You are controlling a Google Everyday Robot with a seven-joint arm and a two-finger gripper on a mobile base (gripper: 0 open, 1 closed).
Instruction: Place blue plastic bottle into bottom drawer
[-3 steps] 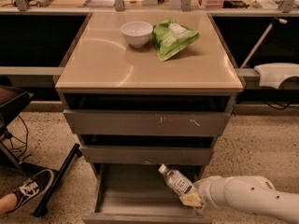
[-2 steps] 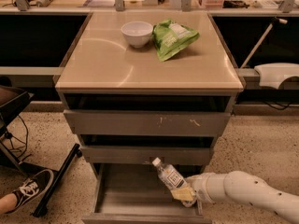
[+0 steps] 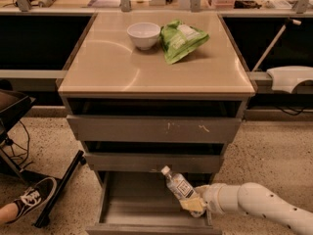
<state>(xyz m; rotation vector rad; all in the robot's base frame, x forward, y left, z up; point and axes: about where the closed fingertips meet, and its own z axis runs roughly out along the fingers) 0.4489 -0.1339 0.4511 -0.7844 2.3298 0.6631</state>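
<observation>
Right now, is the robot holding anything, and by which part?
Yes: the gripper holds the blue plastic bottle by its bottom end, above the bottom drawer.

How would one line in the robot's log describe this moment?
end effector: above open grey metal bottom drawer | grips: small clear white-capped plastic bottle, tilted | placed: not yet

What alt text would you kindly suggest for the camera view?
The robot's hand holds the blue plastic bottle, cap tilted up-left, over the open bottom drawer. A white bowl and a green snack bag sit on the cabinet top.
</observation>
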